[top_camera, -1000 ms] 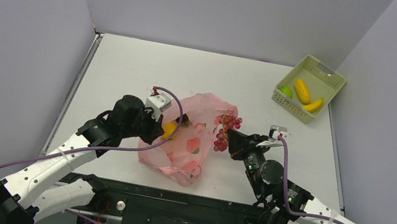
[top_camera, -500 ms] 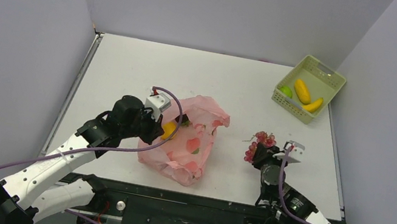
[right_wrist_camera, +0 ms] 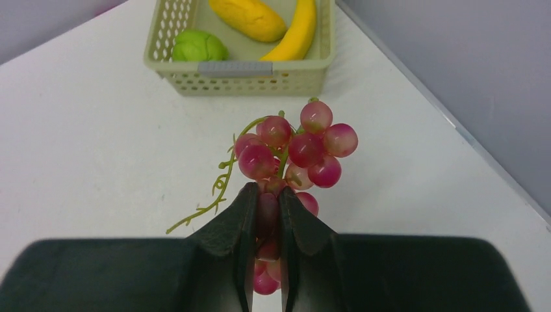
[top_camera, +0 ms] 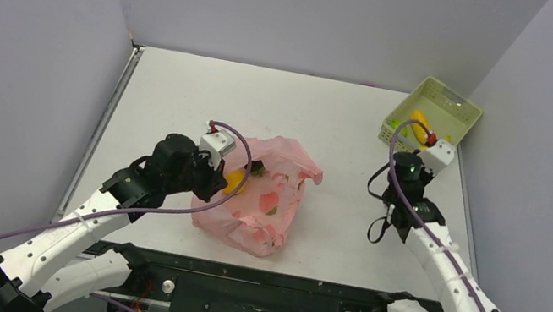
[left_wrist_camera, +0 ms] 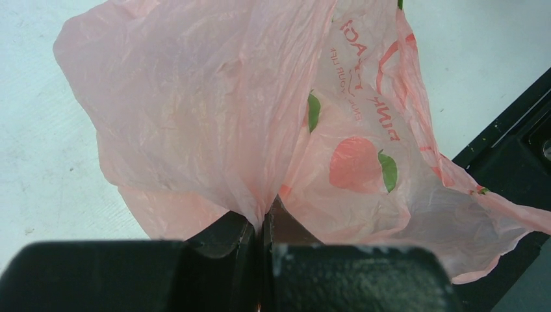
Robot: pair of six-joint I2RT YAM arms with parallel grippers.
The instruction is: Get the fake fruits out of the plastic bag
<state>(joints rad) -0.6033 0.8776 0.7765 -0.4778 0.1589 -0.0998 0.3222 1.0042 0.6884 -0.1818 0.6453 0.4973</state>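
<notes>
The pink plastic bag (top_camera: 269,202) lies crumpled at the table's near middle. My left gripper (left_wrist_camera: 263,218) is shut on a fold of the plastic bag (left_wrist_camera: 195,110) at its left side. A yellow-orange fake fruit (top_camera: 235,181) shows at the bag's edge, right by that gripper. My right gripper (right_wrist_camera: 266,195) is shut on a dark red grape bunch (right_wrist_camera: 295,146) with a green tendril, held above the table a short way in front of the basket. The top view hides the bunch behind the right wrist.
A pale green slotted basket (top_camera: 453,106) stands at the back right corner by the wall. The basket (right_wrist_camera: 237,68) holds a green round fruit (right_wrist_camera: 197,47), a yellow-orange oval (right_wrist_camera: 250,16) and a banana (right_wrist_camera: 295,36). Grey walls enclose the table.
My right arm has pulled the grape bunch away from the bag's mouth and swung it right and back toward the basket. The bag's top has slumped. The left gripper has stayed put.
</notes>
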